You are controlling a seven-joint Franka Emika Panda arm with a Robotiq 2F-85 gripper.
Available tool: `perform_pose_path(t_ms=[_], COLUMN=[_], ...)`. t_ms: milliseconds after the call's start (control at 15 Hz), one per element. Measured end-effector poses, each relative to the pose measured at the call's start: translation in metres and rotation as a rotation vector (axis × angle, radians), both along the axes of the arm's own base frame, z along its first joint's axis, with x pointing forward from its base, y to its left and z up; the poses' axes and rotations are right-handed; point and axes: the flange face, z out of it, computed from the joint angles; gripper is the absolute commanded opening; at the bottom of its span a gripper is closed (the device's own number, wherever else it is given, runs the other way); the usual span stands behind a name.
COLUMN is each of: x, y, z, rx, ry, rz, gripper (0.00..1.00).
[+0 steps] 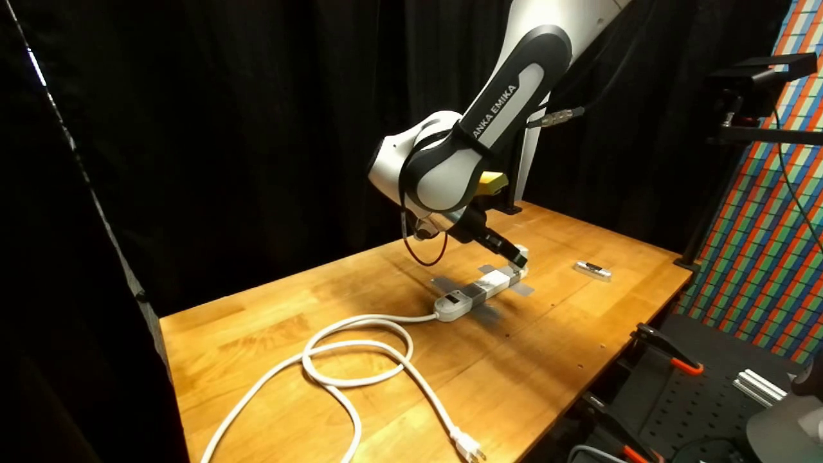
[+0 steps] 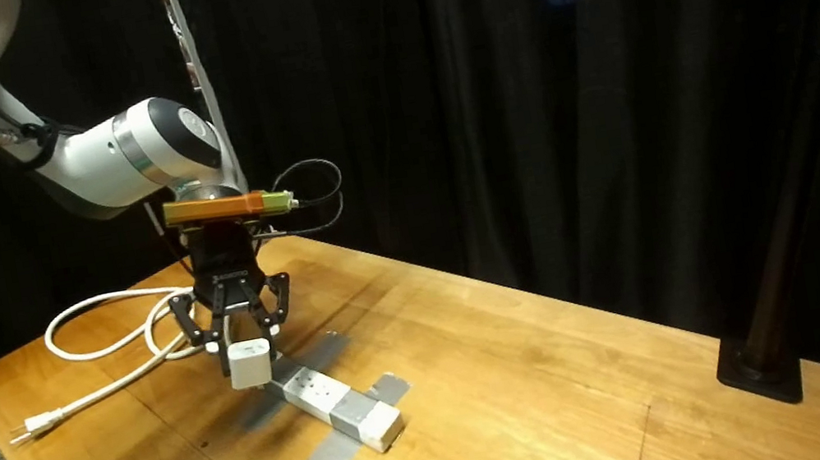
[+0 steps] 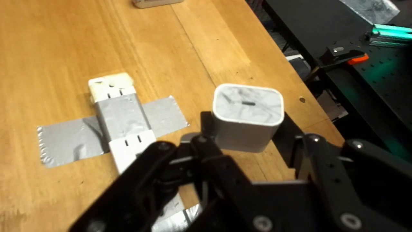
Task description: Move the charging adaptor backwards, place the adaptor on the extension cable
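The charging adaptor (image 2: pixel 250 365), a small whitish-grey block, is held between the two black fingers of my gripper (image 2: pixel 247 349). In the wrist view the adaptor (image 3: pixel 248 104) has its slotted face toward the camera, and the fingers (image 3: pixel 246 129) press its two sides. It is raised off the table. The extension cable's white strip (image 1: pixel 454 307) is taped to the table. In the wrist view the strip (image 3: pixel 127 145) lies left of the adaptor, partly hidden by the gripper. Its sockets face up in an exterior view (image 2: pixel 316 391). The adaptor's prongs are not visible.
The white cord (image 1: pixel 360 384) lies in loops, its plug (image 1: pixel 468 445) near the table's edge. Grey tape (image 3: pixel 165 116) sticks out beside the strip. A small silver and dark object (image 1: pixel 591 270) lies on the table. Clamps (image 1: pixel 669 350) grip the edge. A black post base (image 2: pixel 761 371) stands at one corner.
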Motion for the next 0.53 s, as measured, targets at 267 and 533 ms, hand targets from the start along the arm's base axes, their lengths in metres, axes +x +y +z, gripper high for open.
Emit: perform_pose_path(t_ms=[267,533], x=[0.024,0.042], y=[-0.002,-0.005], z=[-0.016,-0.022], rx=[-0.011,-0.031], ry=[0.042,0.066], rz=[0.123,0.221], gripper=[0.23,0.23])
